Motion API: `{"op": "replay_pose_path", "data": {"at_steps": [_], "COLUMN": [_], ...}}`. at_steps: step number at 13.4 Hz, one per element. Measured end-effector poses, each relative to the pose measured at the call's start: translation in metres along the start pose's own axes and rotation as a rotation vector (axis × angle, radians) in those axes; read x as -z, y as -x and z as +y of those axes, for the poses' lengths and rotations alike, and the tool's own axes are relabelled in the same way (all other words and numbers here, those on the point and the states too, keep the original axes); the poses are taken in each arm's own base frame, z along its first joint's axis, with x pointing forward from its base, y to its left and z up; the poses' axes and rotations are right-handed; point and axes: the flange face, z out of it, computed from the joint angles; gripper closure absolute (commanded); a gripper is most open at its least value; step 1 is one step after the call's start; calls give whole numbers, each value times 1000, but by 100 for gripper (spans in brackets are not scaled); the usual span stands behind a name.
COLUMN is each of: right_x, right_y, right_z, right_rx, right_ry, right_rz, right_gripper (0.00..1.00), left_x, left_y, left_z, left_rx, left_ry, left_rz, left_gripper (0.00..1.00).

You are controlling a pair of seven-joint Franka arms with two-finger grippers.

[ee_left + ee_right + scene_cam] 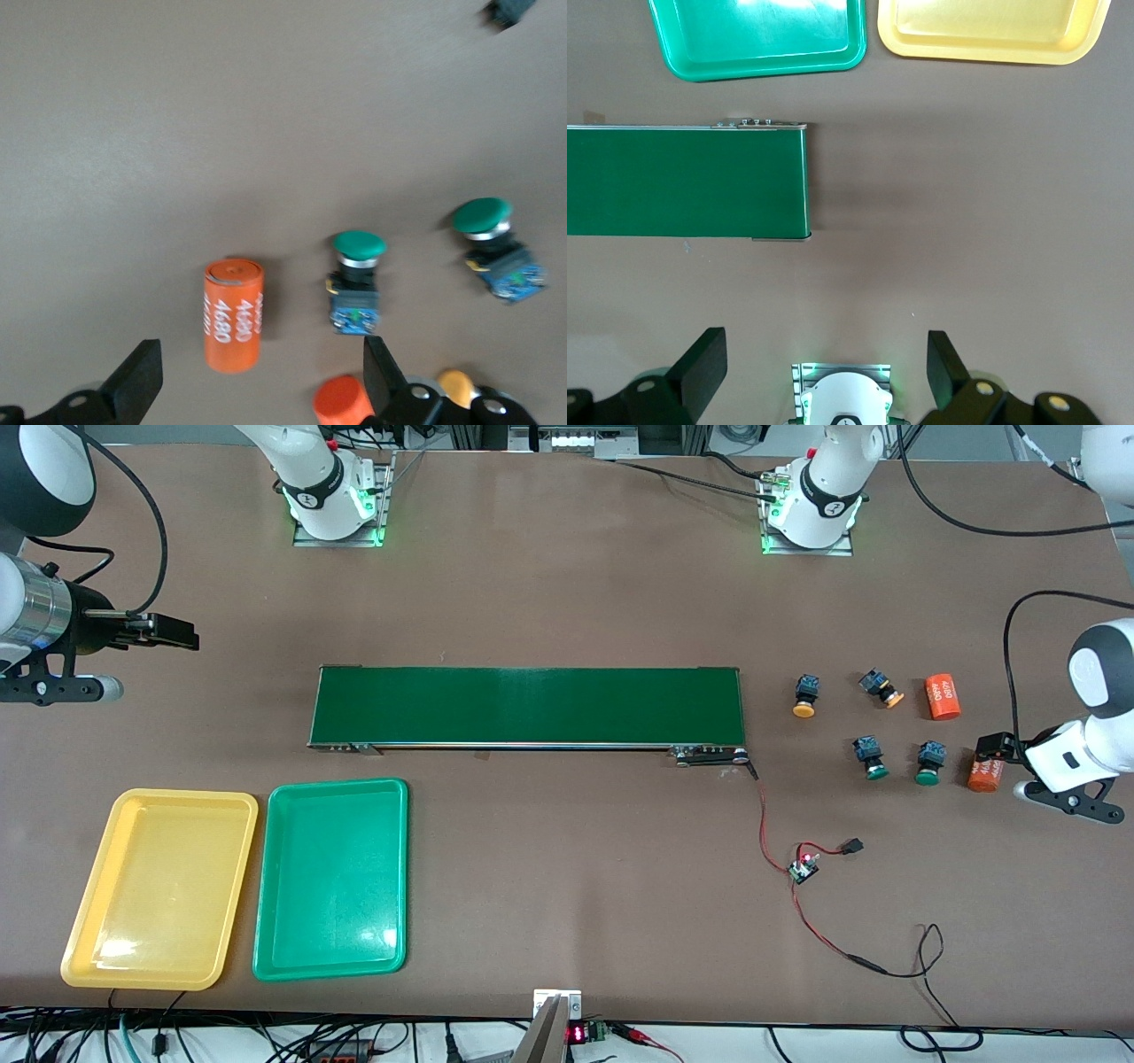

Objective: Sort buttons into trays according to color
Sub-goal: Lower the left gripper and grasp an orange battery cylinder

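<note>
Showing from above: a brown counter [567,602] with a long dark-green belt [527,706] across its middle and an arm waiting at each end.
Buttons: four lie on the counter past the belt, toward the left arm's end. Two orange-yellow caps [804,696] [881,688] lie farther from the front camera; two green caps [870,757] [929,763] lie nearer, close side by side.
Orange cylinders: one [943,696] lies beside the orange-yellow pair, another [985,771] beside the green pair, just under the left gripper.
Trays: a yellow tray [159,887] and a green tray [331,877] sit side by side, nearer the front camera than the belt, toward the right arm's end. Both hold nothing.
Left gripper [997,746]: hangs over the counter's edge by the cylinders, jaws spread wide, holding nothing.
Right gripper [173,632]: hangs over the right arm's end of the counter, jaws spread wide, holding nothing.
Left wrist view: the "4680" print on a cylinder [234,314] and the blue bodies of both green buttons [356,279] [493,246].
Right wrist view: the belt's end [687,181] with bare counter around it, and both tray rims [766,62] [992,49].
Wiring: a red-and-black lead with a small board [804,865] trails from the belt's corner toward the front edge.
Open room: wide bare counter between the belt and the arm bases, and between the trays and the wiring.
</note>
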Motion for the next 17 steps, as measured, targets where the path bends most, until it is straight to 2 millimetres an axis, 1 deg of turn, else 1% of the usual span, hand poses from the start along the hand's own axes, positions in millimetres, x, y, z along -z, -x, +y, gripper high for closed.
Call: {"op": "replay_pose_path", "data": {"at_steps": [2, 3, 5, 7, 8, 9, 10, 11, 12, 14, 17], "right_x": [0, 0, 0, 0, 0, 0, 0, 0, 0, 0, 0], "right_y": [0, 0, 0, 0, 0, 0, 0, 0, 0, 0, 0], "right_z": [0, -1, -2, -2, -2, -2, -2, -2, -2, -2, -2], "right_rx": [1, 2, 3, 3, 3, 3, 3, 3, 3, 3, 3], "right_ry": [-1, -3, -6, -7, -7, -7, -7, -7, -7, -7, -7], "right_rz": [0, 0, 1, 1, 1, 1, 1, 1, 1, 1, 1], "right_gripper": [0, 0, 0, 0, 0, 0, 0, 0, 0, 0, 0], "left_x": [-37, -52, -76, -94, -100, -106, -111, -117, -121, -124, -121], "left_y": [13, 17, 18, 22, 24, 24, 26, 28, 30, 31, 29], "left_z": [-17, -23, -31, -34, -33, -32, -33, -36, -38, -38, -36], "left_rx": [-13, -20, -36, -52, -65, -71, -75, -78, -79, -94, -132], "left_ry": [9, 5, -12, -3, 3, 8, 13, 14, 16, 19, 24], "left_rz": [1, 11, 41, 34, 27, 22, 18, 18, 17, 16, 14], "left_gripper": [0, 0, 0, 0, 6, 14, 28, 47, 59, 70, 76]}}
